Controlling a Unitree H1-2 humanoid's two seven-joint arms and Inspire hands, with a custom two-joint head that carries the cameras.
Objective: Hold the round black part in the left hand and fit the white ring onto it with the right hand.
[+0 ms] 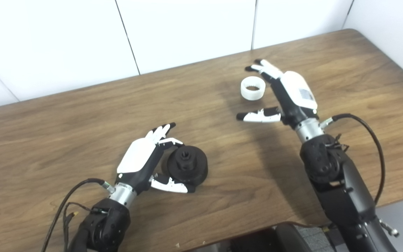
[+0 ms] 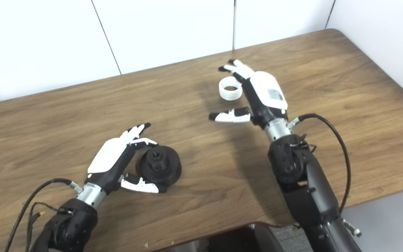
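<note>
White ring (image 1: pixel 253 88) beside rt fingers (image 1: pixel 265 68).

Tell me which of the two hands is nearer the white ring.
The right hand. Its open fingers flank the white ring at the table's far side, while the left hand sits by the round black part.

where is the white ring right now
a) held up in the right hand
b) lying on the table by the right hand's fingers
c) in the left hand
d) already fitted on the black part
b: the white ring lies flat on the table, beside the open right hand and not gripped by it, far from the black part.
</note>
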